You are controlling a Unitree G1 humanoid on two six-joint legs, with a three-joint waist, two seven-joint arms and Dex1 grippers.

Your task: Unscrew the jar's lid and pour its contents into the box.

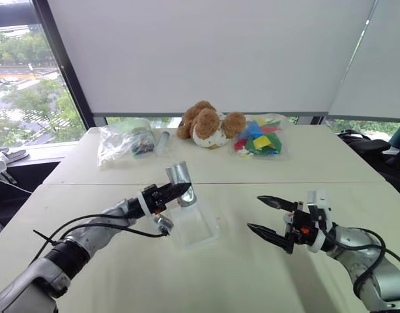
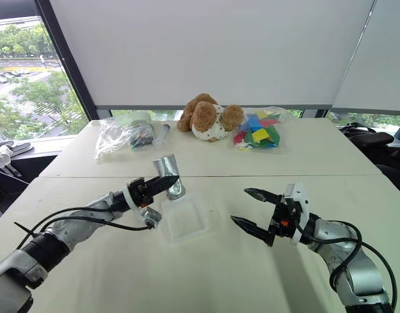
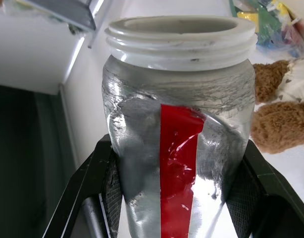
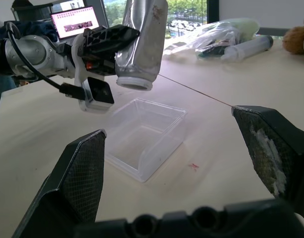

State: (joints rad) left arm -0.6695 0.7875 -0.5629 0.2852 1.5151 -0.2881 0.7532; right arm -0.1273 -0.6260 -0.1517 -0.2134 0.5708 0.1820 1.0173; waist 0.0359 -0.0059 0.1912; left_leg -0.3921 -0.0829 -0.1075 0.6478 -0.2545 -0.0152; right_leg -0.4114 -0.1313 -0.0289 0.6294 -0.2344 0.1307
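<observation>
My left gripper is shut on the jar, a silver-grey cylinder with a red stripe. The black fingers press on both of its sides. Its white threaded mouth is uncovered. In the right wrist view the jar is tipped with its mouth downward, hanging just above the box, a shallow clear plastic tray on the table. The lid is out of view and I cannot make out the contents. My right gripper hovers open and empty to the right of the box, fingers spread wide.
At the back of the table sit a brown teddy bear, a clear bag of colourful pieces, another clear bag and a slim grey tube. A black cable trails along my left arm.
</observation>
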